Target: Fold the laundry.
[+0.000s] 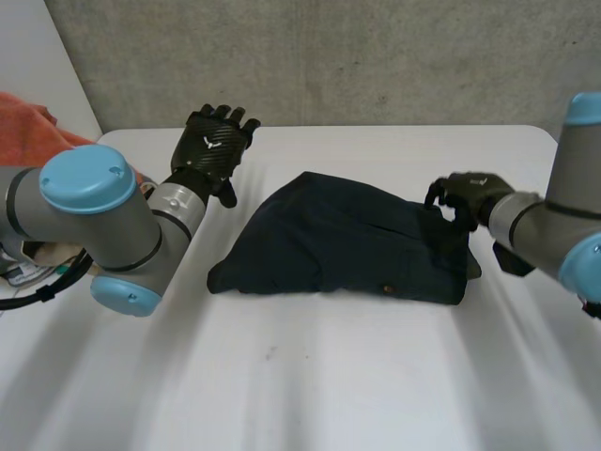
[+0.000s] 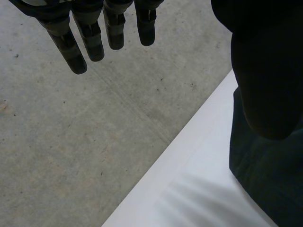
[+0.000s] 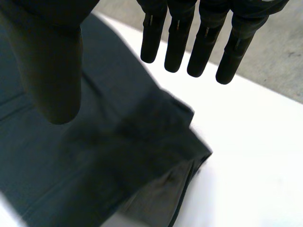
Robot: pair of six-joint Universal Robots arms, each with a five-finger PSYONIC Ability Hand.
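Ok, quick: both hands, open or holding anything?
Left hand: open, holding nothing, clear of the dark garment.
Right hand: partly open, fingers bent over the garment's edge, gripping nothing.

Head camera looks down on the table [image 1: 329,395] from behind. Wrist cameras sit close, sharing the garment [image 1: 347,244].

The left arm [image 1: 141,235] and right arm [image 1: 531,230] were thick grey tubes with round light-blue caps [image 1: 87,178] at the joints. A silvery ring [image 1: 178,205] closed the left wrist. The left hand [image 1: 214,143] was black, its back a carbon weave with small white marks. The right hand [image 1: 467,194] was black too, its fingers [image 3: 177,42] slim, segmented and round-tipped, its thumb [image 3: 52,80] thicker.
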